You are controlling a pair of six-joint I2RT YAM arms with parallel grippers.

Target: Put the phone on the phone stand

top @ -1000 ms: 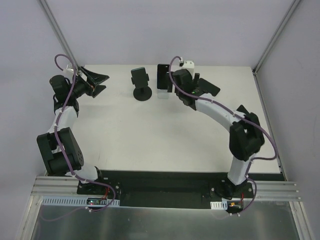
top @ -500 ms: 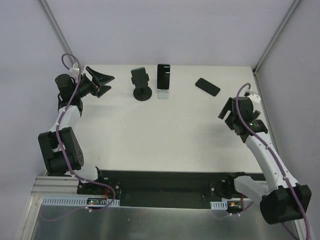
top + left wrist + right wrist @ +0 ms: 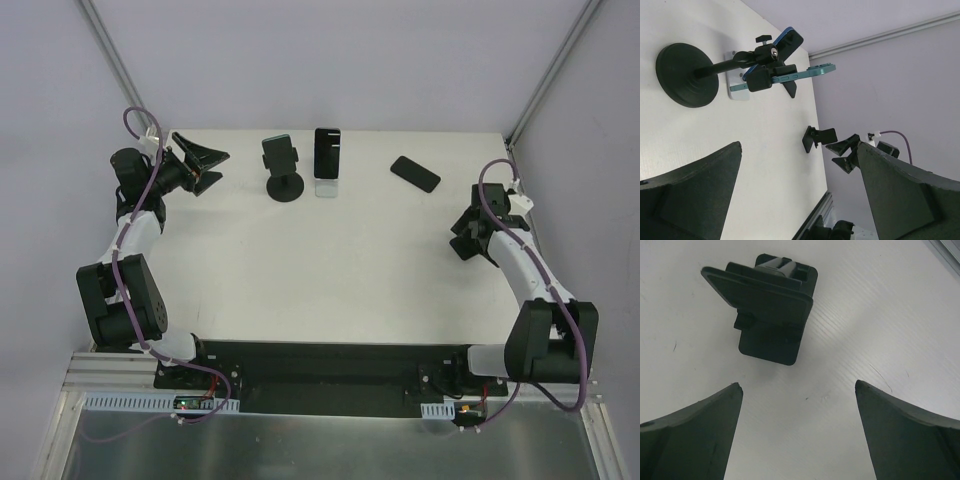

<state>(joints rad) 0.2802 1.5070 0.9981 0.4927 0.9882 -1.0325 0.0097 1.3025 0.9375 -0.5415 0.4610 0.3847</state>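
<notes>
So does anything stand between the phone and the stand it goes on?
Nothing visible does: the phone lies flat on the table, off its stand, with the black clamp stand farther left, apart.

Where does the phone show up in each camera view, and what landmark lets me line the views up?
Top external: the phone lies flat at the far side, right of centre, to the right of the white stand.
Left wrist: the phone is upper middle, a dark shape partly hidden behind the round-base stand's clamp.
Right wrist: not in it.
Shared landmark: the small black object, seen in all three views.
</notes>
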